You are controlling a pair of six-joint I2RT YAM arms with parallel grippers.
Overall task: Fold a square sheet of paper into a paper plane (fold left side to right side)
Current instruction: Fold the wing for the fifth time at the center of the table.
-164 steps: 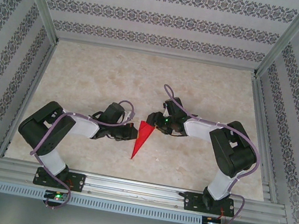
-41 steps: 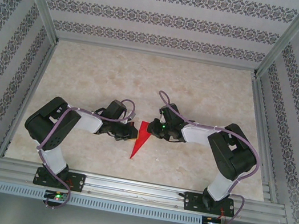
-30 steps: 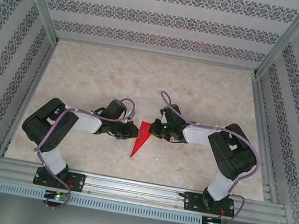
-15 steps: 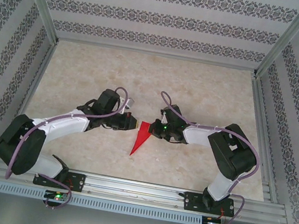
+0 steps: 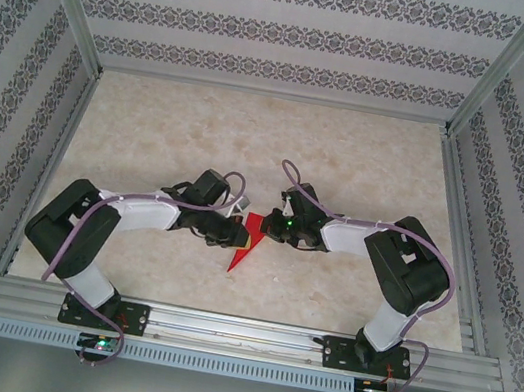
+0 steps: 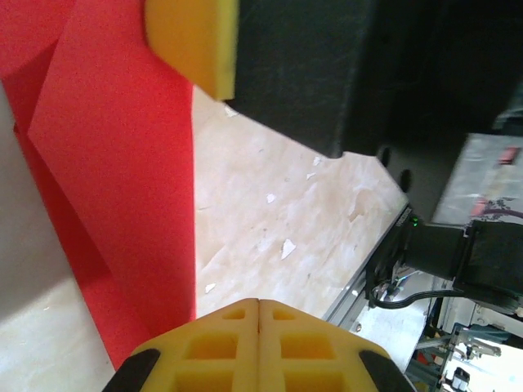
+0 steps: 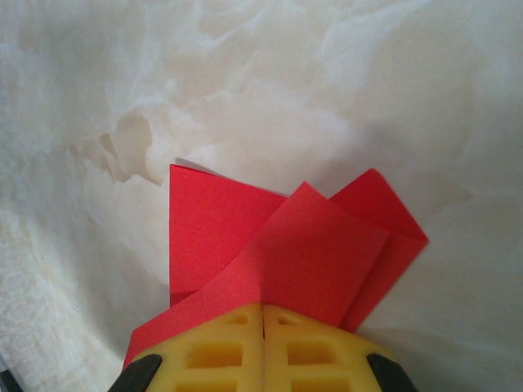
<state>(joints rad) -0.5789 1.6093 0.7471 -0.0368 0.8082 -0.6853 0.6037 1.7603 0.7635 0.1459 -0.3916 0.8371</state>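
We see the paper plane (image 5: 247, 242) in plain bright red on a cream, marbled table (image 5: 172, 129). Our claws carry yellow pads (image 6: 258, 347) on black bodies, and the walls (image 5: 281, 32) show white with dark floral bands.

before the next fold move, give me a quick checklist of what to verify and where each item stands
1. Paper plane lies flat on the table: ok in the top view.
2. Right gripper at the plane's wide end, paper running under its yellow fingers: ok; actual clamping: cannot tell.
3. Left gripper is over the plane's left edge: ok.
4. Left fingers have a gap around the paper's edge: ok, open.
5. Layers aligned at the wide end: not ok, flaps fan apart in the right wrist view.
6. Narrow tip free of both grippers: ok.
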